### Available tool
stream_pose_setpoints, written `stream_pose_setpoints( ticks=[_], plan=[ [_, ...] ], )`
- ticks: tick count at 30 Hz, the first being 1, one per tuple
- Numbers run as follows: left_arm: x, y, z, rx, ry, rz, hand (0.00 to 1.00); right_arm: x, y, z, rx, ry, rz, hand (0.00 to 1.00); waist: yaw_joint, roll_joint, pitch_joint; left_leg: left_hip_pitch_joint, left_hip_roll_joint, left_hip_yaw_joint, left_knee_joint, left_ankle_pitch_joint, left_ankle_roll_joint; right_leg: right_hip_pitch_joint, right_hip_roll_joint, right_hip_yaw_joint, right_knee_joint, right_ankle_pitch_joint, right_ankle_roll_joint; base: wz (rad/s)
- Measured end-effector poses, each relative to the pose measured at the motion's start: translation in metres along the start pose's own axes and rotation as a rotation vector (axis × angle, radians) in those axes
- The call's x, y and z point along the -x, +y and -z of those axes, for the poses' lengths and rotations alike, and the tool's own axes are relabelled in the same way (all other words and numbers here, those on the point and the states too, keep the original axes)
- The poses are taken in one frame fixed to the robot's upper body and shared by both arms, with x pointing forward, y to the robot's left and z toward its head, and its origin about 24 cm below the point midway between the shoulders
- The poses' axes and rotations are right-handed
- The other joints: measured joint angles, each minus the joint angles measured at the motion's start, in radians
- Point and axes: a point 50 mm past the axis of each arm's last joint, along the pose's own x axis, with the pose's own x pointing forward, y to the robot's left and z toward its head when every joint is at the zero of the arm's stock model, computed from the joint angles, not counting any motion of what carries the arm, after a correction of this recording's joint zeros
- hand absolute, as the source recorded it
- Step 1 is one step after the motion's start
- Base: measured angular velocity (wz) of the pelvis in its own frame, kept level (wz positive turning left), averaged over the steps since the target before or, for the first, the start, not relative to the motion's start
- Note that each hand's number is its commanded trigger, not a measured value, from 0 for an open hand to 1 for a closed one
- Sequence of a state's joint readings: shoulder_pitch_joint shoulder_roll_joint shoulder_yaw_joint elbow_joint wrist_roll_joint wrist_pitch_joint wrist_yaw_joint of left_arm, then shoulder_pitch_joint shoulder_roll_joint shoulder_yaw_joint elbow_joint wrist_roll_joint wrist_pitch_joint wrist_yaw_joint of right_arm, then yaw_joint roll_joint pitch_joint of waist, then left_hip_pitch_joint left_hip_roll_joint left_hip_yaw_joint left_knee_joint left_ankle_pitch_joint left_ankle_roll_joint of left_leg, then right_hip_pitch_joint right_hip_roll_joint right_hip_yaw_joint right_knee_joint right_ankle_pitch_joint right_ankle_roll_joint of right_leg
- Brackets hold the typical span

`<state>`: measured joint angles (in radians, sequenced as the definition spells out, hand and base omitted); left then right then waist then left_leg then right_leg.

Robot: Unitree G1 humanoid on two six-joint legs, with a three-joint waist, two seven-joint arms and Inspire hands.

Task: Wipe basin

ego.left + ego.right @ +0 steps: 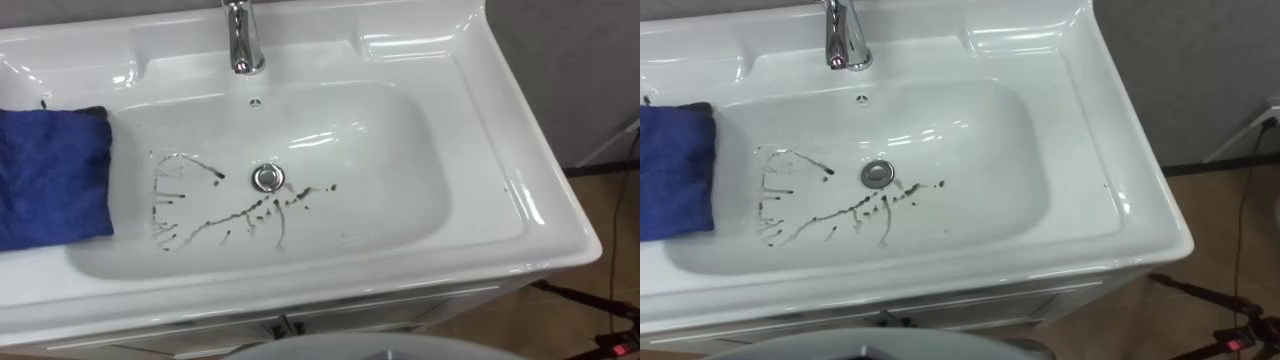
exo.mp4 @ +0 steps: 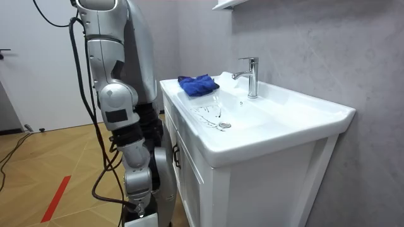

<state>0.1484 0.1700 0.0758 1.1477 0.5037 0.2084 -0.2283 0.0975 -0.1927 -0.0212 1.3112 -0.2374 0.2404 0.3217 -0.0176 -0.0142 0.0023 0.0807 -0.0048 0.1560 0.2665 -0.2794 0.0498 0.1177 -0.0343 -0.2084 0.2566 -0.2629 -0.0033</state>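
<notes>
The basin [image 1: 330, 288] shows its front rim, blue cloth [image 1: 50, 175] over its left edge; right hand [image 2: 134, 205] hangs, state unclear.

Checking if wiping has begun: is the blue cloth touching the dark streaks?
Apart. Left eye view shows bare white basin between the blue cloth and the nearest dark streaks.

No text, label, number or sign can be read in any view. The white basin [image 1: 480, 150], the chrome tap [image 1: 242, 40] and the blue cloth [image 1: 50, 175] on the basin's left rim carry no legible lettering. The dark streaks [image 1: 245, 212] around the drain [image 1: 267, 178] are irregular smears and form no letters or figures.
</notes>
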Motion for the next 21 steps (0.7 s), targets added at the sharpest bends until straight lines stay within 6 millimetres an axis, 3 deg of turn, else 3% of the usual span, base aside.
stream_pose_setpoints(
  ticks=[15, 21],
  plan=[
    [-0.0002, -0.0001, -0.0018, 0.082, -0.038, -0.010, 0.00, 0.0016, -0.0047, -0.0089, 0.017, -0.033, 0.038, 0.00, -0.005, 0.011, -0.0007, -0.002, 0.007, 0.005, 0.004, 0.001, -0.004, -0.002, -0.002, -0.004, 0.005, 0.002, -0.004, 0.00],
    [-0.0002, 0.0023, 0.0013, 0.175, -0.043, -0.030, 0.00, 0.0016, -0.0048, -0.0095, 0.023, -0.039, 0.043, 0.00, -0.003, 0.004, -0.0002, -0.006, 0.007, 0.001, 0.007, 0.001, -0.004, -0.002, -0.003, -0.015, 0.006, 0.002, -0.005, 0.02]
  ],
)
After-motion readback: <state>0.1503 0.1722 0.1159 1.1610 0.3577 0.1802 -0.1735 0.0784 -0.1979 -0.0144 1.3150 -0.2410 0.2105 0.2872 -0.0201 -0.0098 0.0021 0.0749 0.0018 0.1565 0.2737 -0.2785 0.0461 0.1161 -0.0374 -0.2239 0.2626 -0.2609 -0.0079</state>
